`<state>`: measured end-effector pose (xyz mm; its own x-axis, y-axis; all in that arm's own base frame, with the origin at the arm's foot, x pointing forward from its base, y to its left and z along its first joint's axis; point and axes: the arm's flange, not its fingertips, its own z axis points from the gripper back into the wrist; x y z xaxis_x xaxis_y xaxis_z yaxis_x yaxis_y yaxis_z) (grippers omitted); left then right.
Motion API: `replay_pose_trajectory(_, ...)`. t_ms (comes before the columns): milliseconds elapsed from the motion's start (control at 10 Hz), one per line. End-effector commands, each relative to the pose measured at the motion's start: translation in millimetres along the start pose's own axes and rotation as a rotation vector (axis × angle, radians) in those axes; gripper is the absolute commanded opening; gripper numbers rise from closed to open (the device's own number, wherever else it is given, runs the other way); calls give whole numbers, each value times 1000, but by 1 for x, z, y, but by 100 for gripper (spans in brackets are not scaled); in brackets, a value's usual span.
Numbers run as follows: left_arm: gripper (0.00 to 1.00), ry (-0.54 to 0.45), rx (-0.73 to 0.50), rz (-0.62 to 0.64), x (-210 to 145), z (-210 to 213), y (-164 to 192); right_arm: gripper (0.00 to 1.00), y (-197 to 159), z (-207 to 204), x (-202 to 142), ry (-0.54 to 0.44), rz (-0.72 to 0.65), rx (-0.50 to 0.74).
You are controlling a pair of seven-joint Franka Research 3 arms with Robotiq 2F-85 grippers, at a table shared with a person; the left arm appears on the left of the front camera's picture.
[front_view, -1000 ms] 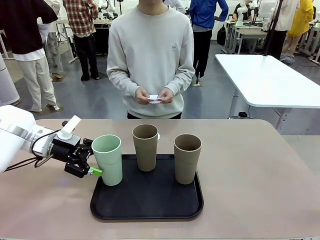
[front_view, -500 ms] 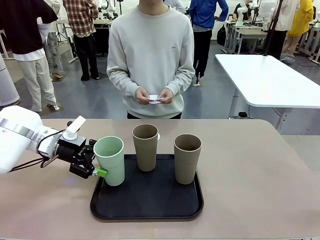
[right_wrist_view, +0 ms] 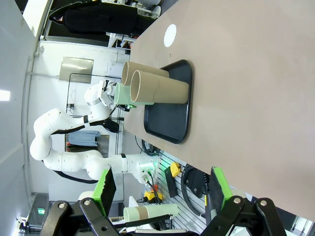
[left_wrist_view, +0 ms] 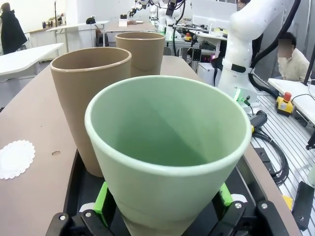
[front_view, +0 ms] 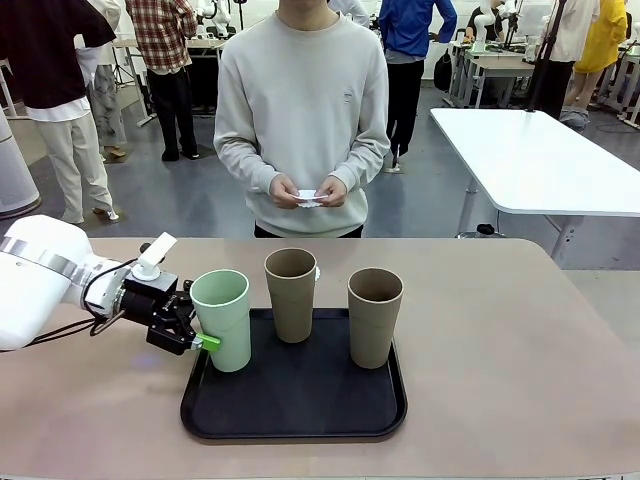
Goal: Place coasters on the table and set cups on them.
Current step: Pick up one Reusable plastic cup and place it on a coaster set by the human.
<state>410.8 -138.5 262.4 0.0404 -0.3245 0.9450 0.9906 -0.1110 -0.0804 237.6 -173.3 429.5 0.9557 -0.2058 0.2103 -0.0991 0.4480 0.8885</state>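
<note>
As the left arm has slid in along the table [front_view: 500,380] over the last second, the left claw [front_view: 204,341] now straddles the foot of the mint cup [front_view: 222,318], which stands at the left end of the black tray [front_view: 300,418]; its jaws are spread wide, one green pad on each side of the cup's lower wall, and I judge them not yet clamped (whether the pads touch is too close to call); so the pick of the first cup looks about to start, with both tan cups [front_view: 291,295] standing on the tray as before. The person's hands [front_view: 288,190] hold white coasters [front_view: 310,198] at the far side, unchanged.

The left wrist view gives more plainly than the front view one coaster [left_wrist_view: 15,158] already lying flat on the table, near the tray but apart from it; the right wrist view shows that coaster [right_wrist_view: 170,35] too, and the right claw [right_wrist_view: 162,191] open and empty, well apart from the tray.
</note>
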Motion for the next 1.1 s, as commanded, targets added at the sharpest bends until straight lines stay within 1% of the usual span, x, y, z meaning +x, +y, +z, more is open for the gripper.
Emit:
replay_pose_trajectory(0,100,-41,3,-17,1,-11,5,100,-1,0,2,-13,2,6)
replay_pose_trajectory(100,93,-48,-13,-36,-1,-12,5,100,-1,0,2,-13,2,6)
replay_pose_trajectory(200,40,-49,-20,-37,-1,-11,5,100,-1,0,2,-13,2,6)
replay_pose_trajectory(300,33,-55,-21,-35,0,-8,4,100,-1,0,2,-13,2,6)
replay_pose_trajectory(400,0,-60,-19,-41,4,-4,-1,100,-1,0,2,-13,2,6)
replay_pose_trajectory(600,0,-28,-24,-79,32,6,-17,100,-1,0,2,-13,2,6)
replay_pose_trajectory(700,67,-36,-18,-91,58,15,-28,100,-1,0,2,-13,2,6)
replay_pose_trajectory(1000,67,10,30,-117,133,39,-54,100,-1,0,2,-13,2,6)
